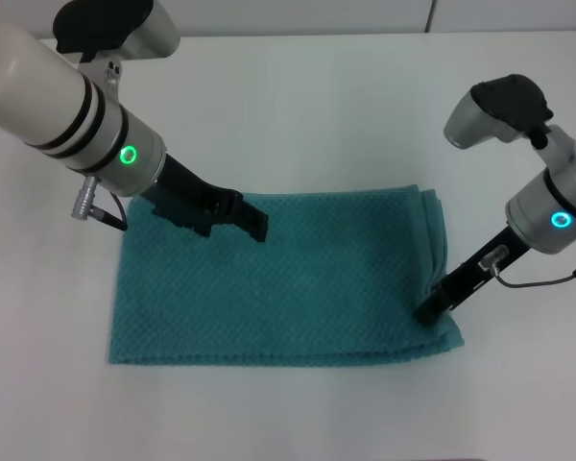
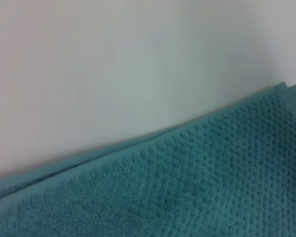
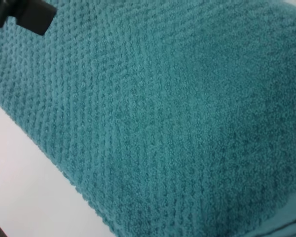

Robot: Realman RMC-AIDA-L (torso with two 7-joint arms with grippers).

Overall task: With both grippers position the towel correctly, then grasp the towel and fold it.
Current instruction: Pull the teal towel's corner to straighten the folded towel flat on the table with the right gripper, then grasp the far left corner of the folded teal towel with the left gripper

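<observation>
Pressing In: Two Grippers, One Towel

One towel (image 1: pixel 298 288), two grippers. The teal waffle-weave cloth lies flat on the white table (image 1: pixel 317 106), already doubled, its layered edges showing along the right end and in the left wrist view. Over on the left, the left gripper (image 1: pixel 254 223) reaches across the towel's far left part, its black tips low over the cloth; whether they're spread or closed, I cannot tell. On the right, the right gripper (image 1: pixel 430 309) is planted at the near right corner, tip down against the bunched edge, and its opening cannot be made out either.
</observation>
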